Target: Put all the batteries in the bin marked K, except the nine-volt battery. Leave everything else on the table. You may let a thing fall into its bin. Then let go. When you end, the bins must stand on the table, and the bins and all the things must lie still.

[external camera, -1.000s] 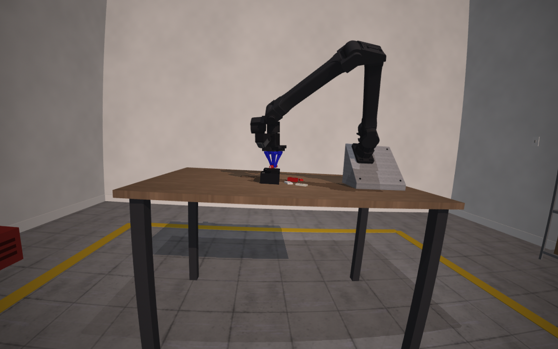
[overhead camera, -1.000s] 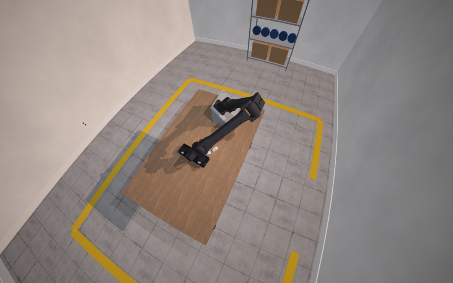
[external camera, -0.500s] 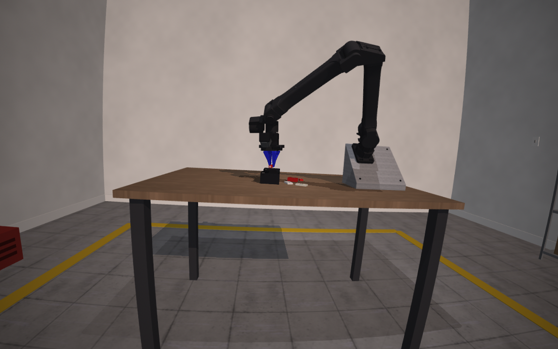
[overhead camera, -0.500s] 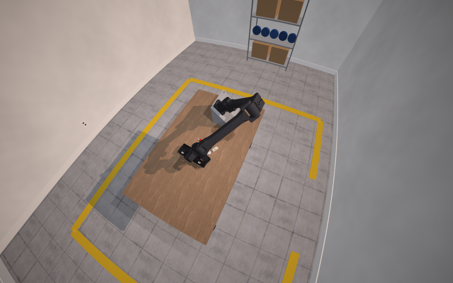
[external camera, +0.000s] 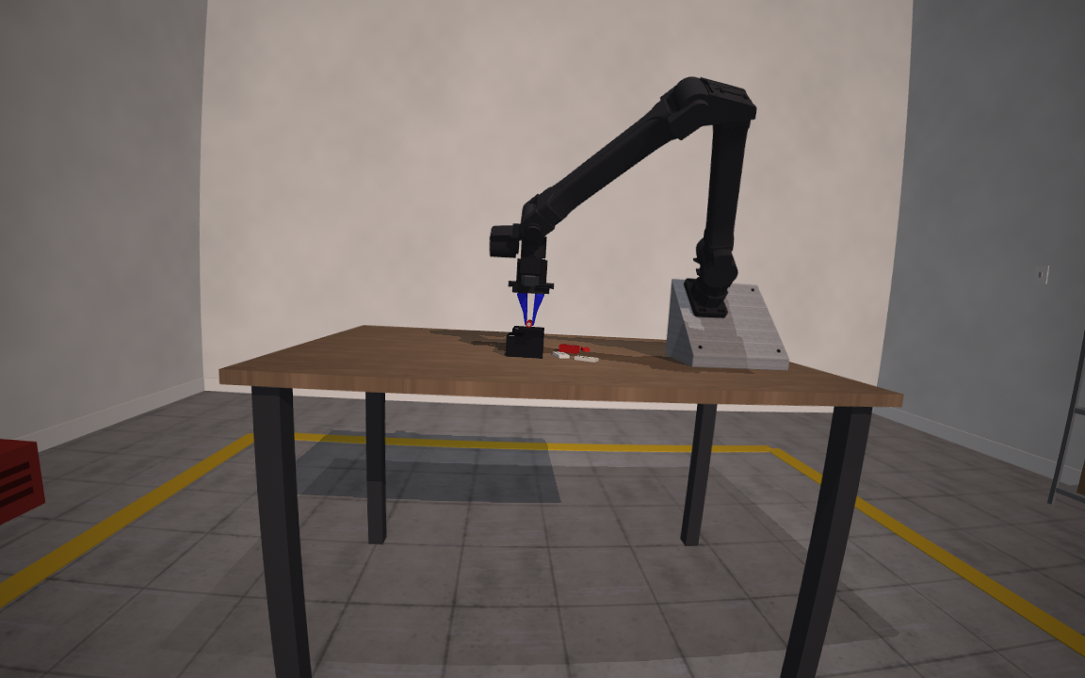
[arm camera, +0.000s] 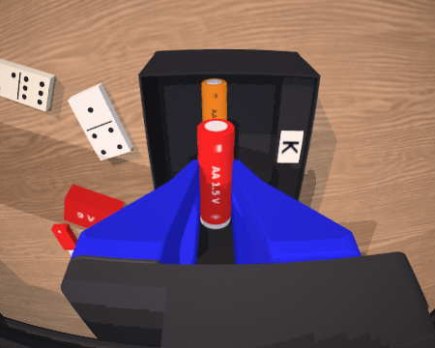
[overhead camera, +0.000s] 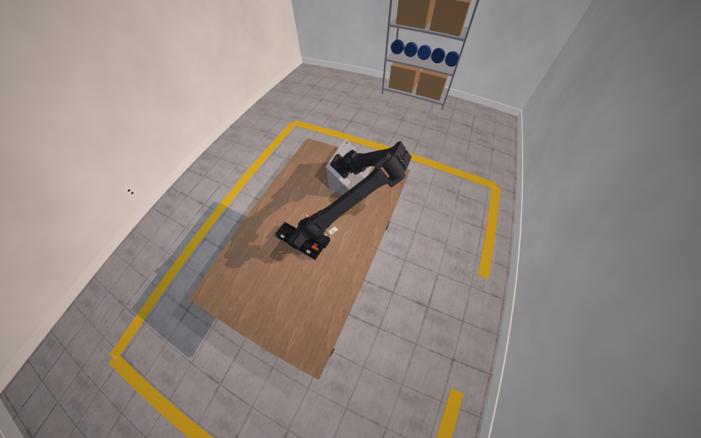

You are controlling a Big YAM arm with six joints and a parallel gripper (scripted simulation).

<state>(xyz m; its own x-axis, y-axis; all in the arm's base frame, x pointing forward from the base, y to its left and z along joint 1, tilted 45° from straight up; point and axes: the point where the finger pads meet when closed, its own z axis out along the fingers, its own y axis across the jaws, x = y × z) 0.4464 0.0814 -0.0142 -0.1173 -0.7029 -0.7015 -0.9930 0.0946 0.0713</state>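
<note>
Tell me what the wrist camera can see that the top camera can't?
Only the wrist view shows the letter K on the bin, the orange battery lying inside, and the dots on two dominoes.

Only the top view shows the whole arm, the shelf rack and the yellow floor tape.

Both show the wooden table and the tool, shut on a red battery above the bin.

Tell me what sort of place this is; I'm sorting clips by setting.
Probably a workshop or small warehouse test cell: yellow floor tape marks a zone around the wooden table, a metal shelf rack holds cardboard boxes, and the floor is bare grey tile.
</note>
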